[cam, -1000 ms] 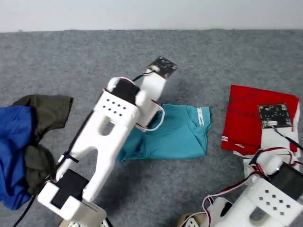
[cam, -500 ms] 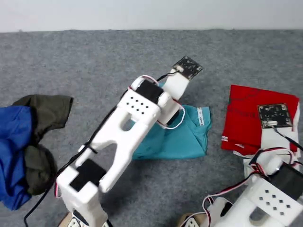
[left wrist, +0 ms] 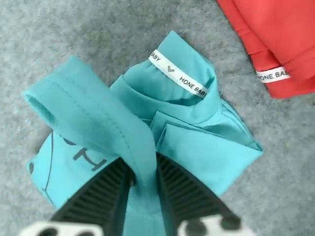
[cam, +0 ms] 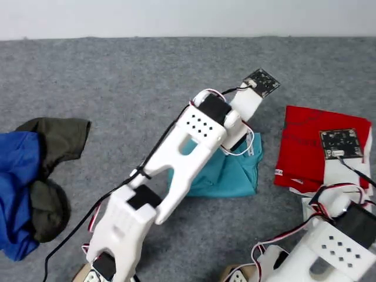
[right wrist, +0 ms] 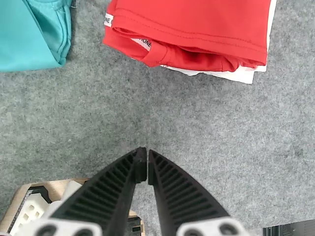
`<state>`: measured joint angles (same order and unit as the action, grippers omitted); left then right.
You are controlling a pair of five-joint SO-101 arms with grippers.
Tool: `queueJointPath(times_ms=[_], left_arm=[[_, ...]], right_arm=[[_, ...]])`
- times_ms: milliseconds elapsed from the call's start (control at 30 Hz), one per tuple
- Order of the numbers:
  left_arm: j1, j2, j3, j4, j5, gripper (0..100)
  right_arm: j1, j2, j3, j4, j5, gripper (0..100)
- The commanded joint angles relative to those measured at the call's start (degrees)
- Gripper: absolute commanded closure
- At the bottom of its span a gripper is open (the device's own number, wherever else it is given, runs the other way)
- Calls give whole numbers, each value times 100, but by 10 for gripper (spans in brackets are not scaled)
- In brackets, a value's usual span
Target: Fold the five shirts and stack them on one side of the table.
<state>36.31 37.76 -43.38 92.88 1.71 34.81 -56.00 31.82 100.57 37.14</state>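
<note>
A teal shirt (cam: 226, 176) lies partly folded on the grey carpet in the middle. My left gripper (left wrist: 143, 177) is shut on a raised fold of the teal shirt (left wrist: 197, 147), holding it up over the collar end. A folded red shirt (cam: 305, 147) lies at the right on top of a white one (right wrist: 246, 73). My right gripper (right wrist: 143, 169) is shut with nothing in it, above bare carpet in front of the red shirt (right wrist: 197, 29). The right arm (cam: 329, 247) stands at the near right corner.
A blue shirt (cam: 14, 188) and a dark olive shirt (cam: 50, 153) lie crumpled together at the left edge. The left arm (cam: 176, 170) stretches diagonally across the near middle. A wall (cam: 188, 17) bounds the far side.
My left arm has swung to the right with the teal fold in its gripper, drawing the shirt's left side over toward the collar end. The right arm has not moved.
</note>
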Motion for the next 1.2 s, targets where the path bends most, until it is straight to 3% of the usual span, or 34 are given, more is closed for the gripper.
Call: queueJointPath(times_ms=[0,100,300,467,667,833,1167], left_arm=[[97,325,-857,448,53,907],[88,624,-1429,765,220,818],[-211,466,-1815,782,352,804],[-316,-264,-945,782,352,821],[-334,-703,374,747,18,986],[-281,-695,1200,360,18,986],[695,-695,2141,-299,18,986]], right_arm=[[84,-75,-35,180,44,987],[84,-66,-35,180,35,987],[84,-75,-35,180,44,987],[84,-75,-35,189,35,987],[84,-75,-35,189,26,987],[84,-75,-35,189,26,987],[84,-84,325,180,44,987]])
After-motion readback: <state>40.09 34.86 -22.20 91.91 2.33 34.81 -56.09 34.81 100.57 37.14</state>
